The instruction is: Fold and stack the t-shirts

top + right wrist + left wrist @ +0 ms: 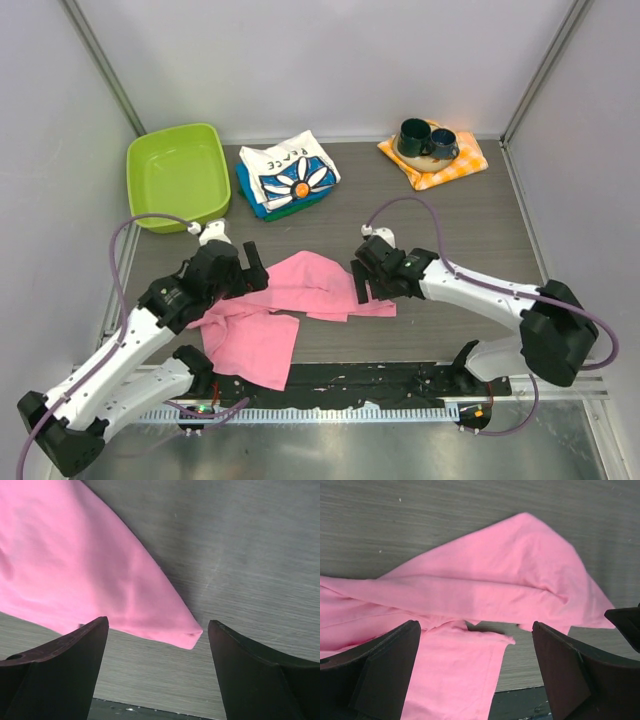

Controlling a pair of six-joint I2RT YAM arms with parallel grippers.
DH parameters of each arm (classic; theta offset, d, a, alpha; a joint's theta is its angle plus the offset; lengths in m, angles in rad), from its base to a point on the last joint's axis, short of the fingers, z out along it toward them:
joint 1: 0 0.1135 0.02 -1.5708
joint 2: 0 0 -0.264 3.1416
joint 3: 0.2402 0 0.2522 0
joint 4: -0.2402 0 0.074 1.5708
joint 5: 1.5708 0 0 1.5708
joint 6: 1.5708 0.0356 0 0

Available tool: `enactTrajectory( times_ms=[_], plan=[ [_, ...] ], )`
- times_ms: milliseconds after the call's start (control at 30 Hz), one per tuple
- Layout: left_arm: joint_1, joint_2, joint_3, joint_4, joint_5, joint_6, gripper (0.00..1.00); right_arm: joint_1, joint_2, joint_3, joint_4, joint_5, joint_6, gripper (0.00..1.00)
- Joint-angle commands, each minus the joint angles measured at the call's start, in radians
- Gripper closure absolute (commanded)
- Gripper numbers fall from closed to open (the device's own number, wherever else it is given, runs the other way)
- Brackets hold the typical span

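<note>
Shirt (pixel 300 288), pink, partly behind left arm (pixel 130 345); left tool (pixel 476 677), right tool (pixel 157 672) wide open, empty.

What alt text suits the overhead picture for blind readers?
The left gripper and right gripper, both open, flank a crumpled pink t-shirt on a grey table. Behind: folded shirts topped by a daisy print, green tub, two mugs on checked cloth.
</note>
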Motion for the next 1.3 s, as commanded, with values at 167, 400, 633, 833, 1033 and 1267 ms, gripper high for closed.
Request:
enactTrajectory(
  times_ms=[167,400,633,833,1033,1267],
  plan=[
    [-0.001,0.003,-0.004,0.057,-0.002,0.002,0.02,0.007,-0.01,-0.159,0.115,-0.017,0.078,0.28],
    [-0.002,0.029,-0.002,0.08,-0.004,0.013,0.02,0.007,0.018,-0.213,0.145,-0.012,0.115,0.6],
    [-0.002,0.026,0.002,0.061,-0.027,0.036,0.01,0.006,0.036,-0.236,0.172,0.029,0.144,0.99],
    [-0.001,0.019,0.027,0.038,-0.031,0.046,0.01,-0.006,-0.033,0.001,0.028,0.261,0.103,0.99],
    [-0.001,0.022,0.026,0.052,0.002,0.036,0.01,-0.111,-0.171,0.344,-0.209,0.527,0.005,0.99],
    [-0.002,0.042,0.024,0.07,0.025,0.042,0.01,-0.177,-0.257,0.41,-0.328,0.638,-0.032,0.99]
  ],
)
